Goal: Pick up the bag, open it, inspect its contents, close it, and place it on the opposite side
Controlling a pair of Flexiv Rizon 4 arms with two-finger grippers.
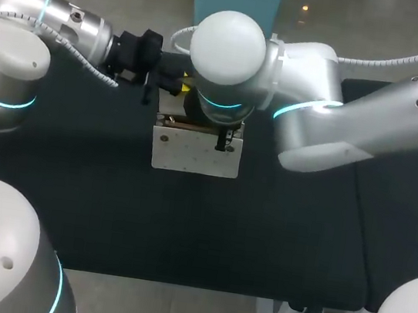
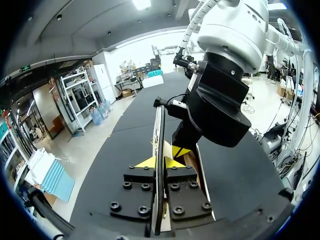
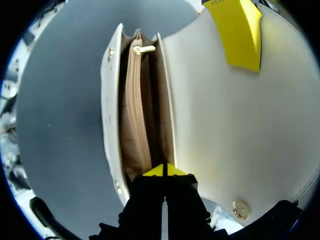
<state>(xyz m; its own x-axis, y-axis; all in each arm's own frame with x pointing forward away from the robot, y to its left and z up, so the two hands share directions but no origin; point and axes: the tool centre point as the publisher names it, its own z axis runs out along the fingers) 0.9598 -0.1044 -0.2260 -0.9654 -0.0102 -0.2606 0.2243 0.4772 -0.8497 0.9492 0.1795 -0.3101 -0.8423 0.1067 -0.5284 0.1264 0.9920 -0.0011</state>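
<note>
Over the mouth of the bag (image 1: 194,154), the right tool (image 3: 164,171) was held with tips pressed together, empty. The bag stood opened on the bench (image 1: 108,212), its flap (image 3: 215,125) pinched by the left tool (image 2: 159,162). Closing and placing were judged outstanding.

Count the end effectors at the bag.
2. The left end effector clamps the flap edge of the bag; the right end effector sits over its open mouth, fingers together. Neither is hidden.

You get bright, even light from overhead — it gleams on the white right arm (image 1: 227,46) and the pale bag (image 3: 225,125), the black table (image 1: 108,212) swallows shadows — only the bag's inside sits dim.
</note>
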